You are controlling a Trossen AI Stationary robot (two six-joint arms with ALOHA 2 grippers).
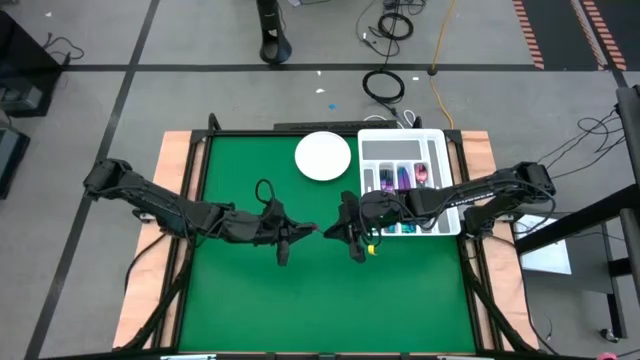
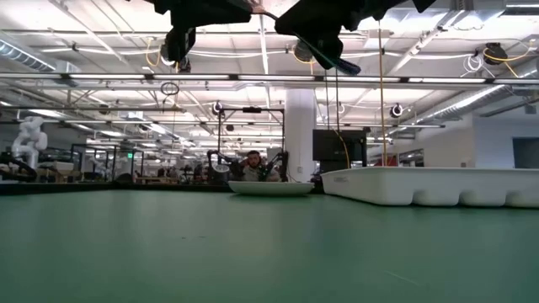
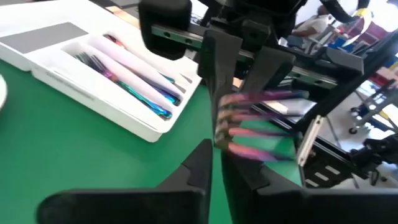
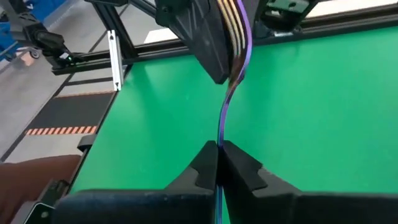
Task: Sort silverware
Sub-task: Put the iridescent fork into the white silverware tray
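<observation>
One piece of silverware (image 4: pixel 225 118) hangs in mid-air over the green table (image 1: pixel 400 300), passed between the two grippers near table centre. In the right wrist view it is an iridescent purple fork, its tines showing at the top. The right gripper (image 4: pixel 217 155) is pinched fully shut on one end. The left gripper (image 3: pixel 214 163) grips the other end with the jaws nearly closed, only a sliver apart. The rest of the silverware (image 3: pixel 140 78) lies in the slots of the white tray (image 1: pixel 440 140) at the table's back right, with the white plate (image 1: pixel 322 156) beside it.

Handling, judged: light, rigid metal with a polished finish, so slippery in flat pads and likely to pivot if gripped off-centre. Best hold is across the flat of the handle, near the balance point, not the narrow neck. It isn't fragile but could slip during the handover if one side lets go early.
</observation>
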